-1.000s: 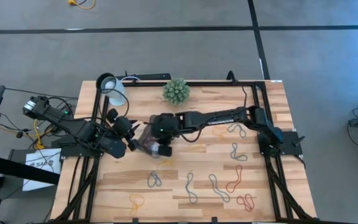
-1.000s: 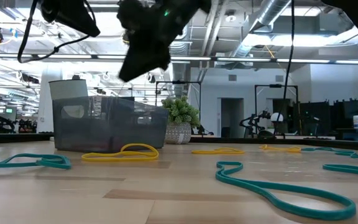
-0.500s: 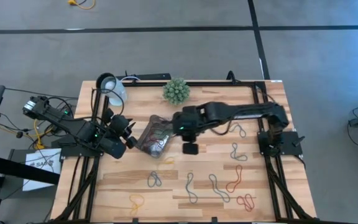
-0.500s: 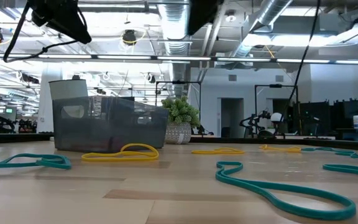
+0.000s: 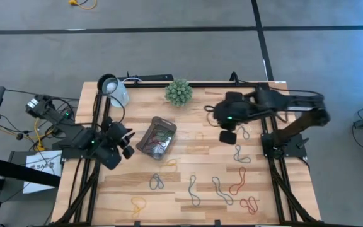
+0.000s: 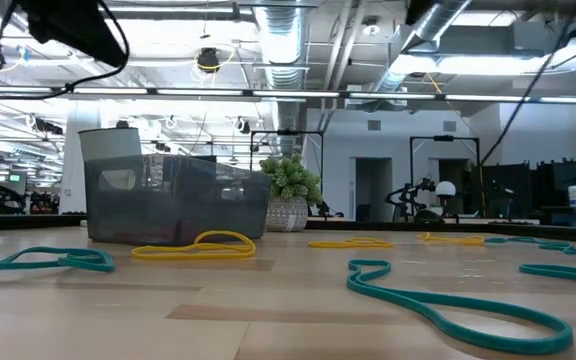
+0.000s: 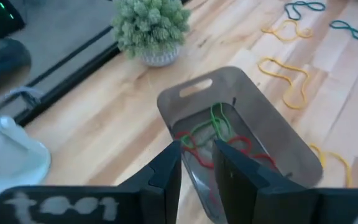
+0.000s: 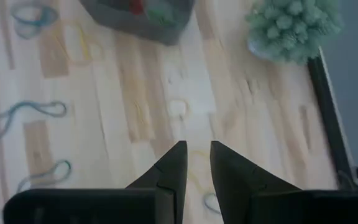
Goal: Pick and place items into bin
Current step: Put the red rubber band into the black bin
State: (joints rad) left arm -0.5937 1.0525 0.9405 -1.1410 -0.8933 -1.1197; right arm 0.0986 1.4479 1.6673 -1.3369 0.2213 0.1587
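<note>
The bin (image 5: pixel 157 137) is a dark translucent tray left of the table's middle, and red and green loops (image 7: pixel 213 134) lie inside it. More loops lie flat on the wood: yellow (image 5: pixel 137 203), grey (image 5: pixel 156 183), teal (image 5: pixel 194 189), red (image 5: pixel 237 183). My left gripper (image 5: pixel 126 142) hovers just left of the bin, its fingers (image 7: pixel 197 148) a narrow gap apart, holding nothing. My right gripper (image 5: pixel 227 136) hangs in the air over the table's right half, above a grey loop (image 5: pixel 241 131). It stands narrowly open (image 8: pixel 197 146) and holds nothing.
A spiky green plant ball (image 5: pixel 178 93) stands behind the bin near the far edge. A white pitcher sits at the far left corner. A black frame runs along the table's sides. Bare wood lies between the bin and the right-hand loops.
My right gripper has drawn back from over the bin toward the table's right, rising out of the low view. My left gripper has slid a little toward the left edge. The bin, hidden under the right gripper a second ago, now shows with loops inside.
</note>
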